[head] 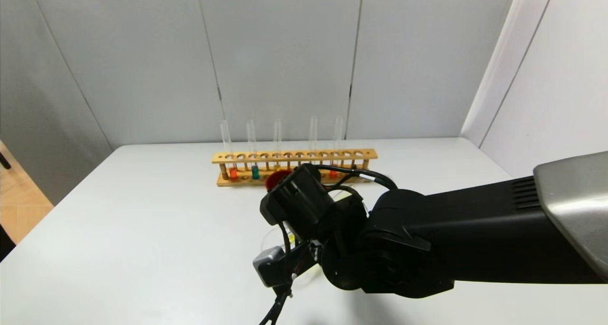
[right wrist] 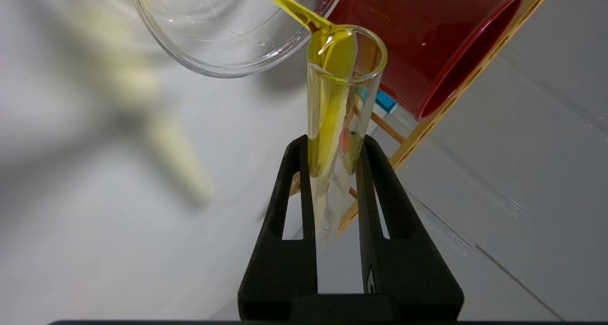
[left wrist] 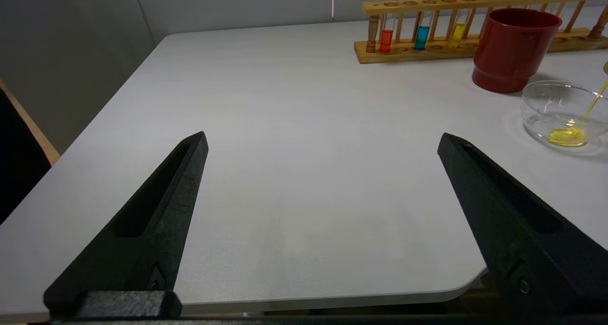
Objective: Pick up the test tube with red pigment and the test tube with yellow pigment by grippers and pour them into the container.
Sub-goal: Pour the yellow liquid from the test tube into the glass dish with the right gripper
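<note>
My right gripper [right wrist: 332, 142] is shut on the test tube with yellow pigment [right wrist: 339, 101] and holds it tilted, mouth over the container [right wrist: 204, 54]. A thin yellow stream runs from the tube's lip into the clear glass container [left wrist: 546, 106], where a small yellow pool lies. In the head view the right arm [head: 304, 206] hides most of this. The test tube with red pigment [head: 333, 173] stands in the wooden rack [head: 294, 157] near its right end, partly behind a cable. My left gripper [left wrist: 323, 142] is open and empty, low over the table's front left corner.
A dark red cup [left wrist: 510, 49] stands between the rack and the container. The rack also holds tubes with orange [left wrist: 385, 39], teal [left wrist: 421, 36] and yellow [left wrist: 458, 30] liquid. The table's front edge [left wrist: 332, 299] lies just under the left gripper.
</note>
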### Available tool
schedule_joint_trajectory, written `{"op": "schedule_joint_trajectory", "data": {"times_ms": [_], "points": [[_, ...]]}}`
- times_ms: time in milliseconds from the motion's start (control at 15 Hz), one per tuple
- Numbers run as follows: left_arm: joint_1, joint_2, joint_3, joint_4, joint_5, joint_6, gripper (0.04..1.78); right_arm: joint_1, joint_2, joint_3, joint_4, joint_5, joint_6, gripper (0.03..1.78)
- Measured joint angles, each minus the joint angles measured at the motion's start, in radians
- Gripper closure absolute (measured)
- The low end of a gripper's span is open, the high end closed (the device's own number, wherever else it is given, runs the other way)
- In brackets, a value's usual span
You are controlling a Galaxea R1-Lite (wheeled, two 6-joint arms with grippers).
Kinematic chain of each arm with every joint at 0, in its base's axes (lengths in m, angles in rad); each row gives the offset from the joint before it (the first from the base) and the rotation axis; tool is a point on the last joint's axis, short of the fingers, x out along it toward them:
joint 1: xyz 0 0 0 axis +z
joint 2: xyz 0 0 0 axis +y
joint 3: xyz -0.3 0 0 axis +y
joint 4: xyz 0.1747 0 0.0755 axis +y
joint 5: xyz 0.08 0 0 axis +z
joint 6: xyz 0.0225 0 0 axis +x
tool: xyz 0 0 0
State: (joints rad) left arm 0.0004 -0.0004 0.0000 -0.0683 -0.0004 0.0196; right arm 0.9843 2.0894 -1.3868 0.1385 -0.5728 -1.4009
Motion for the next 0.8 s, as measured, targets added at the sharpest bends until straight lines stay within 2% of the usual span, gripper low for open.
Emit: {"op": "schedule_joint_trajectory", "data": {"times_ms": [800], "points": [[0.000,0.000,0.000,0.000,0.000,0.000,0.11,-0.007,0.007,-0.026,-0.001,-0.013,-0.066,1.54]]}}
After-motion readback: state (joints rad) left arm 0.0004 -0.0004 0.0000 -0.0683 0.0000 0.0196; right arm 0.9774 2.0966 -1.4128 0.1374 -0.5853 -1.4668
